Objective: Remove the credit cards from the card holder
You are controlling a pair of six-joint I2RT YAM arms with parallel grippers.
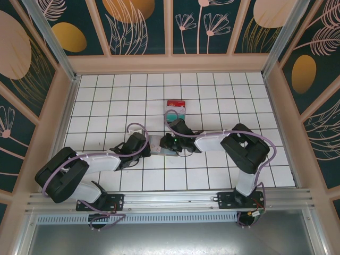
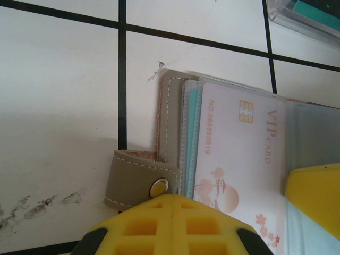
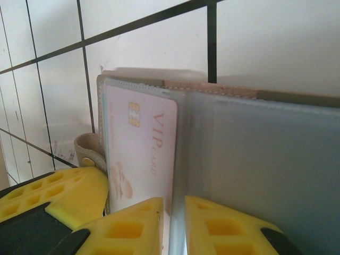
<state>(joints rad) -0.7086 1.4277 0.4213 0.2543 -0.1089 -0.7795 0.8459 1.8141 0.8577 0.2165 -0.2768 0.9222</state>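
One glossy rectangular card (image 2: 241,154) lies in stitched card holder (image 2: 171,117).

Left arm (image 1: 79,162): elbow folded back toward left edge of table (image 1: 223,90), forearm reaching right to centre. left gripper (image 1: 151,147) low, fingers pressed together. Right arm (image 1: 244,149): elbow out toward right edge, forearm reaching left. right gripper (image 1: 169,143) low, jaws narrowly parted, tips close beside left gripper.

Grey-brown card holder (image 2: 171,122) lies open on tiles (image 2: 58,95), pink VIP card (image 2: 241,159) sleeved inside.
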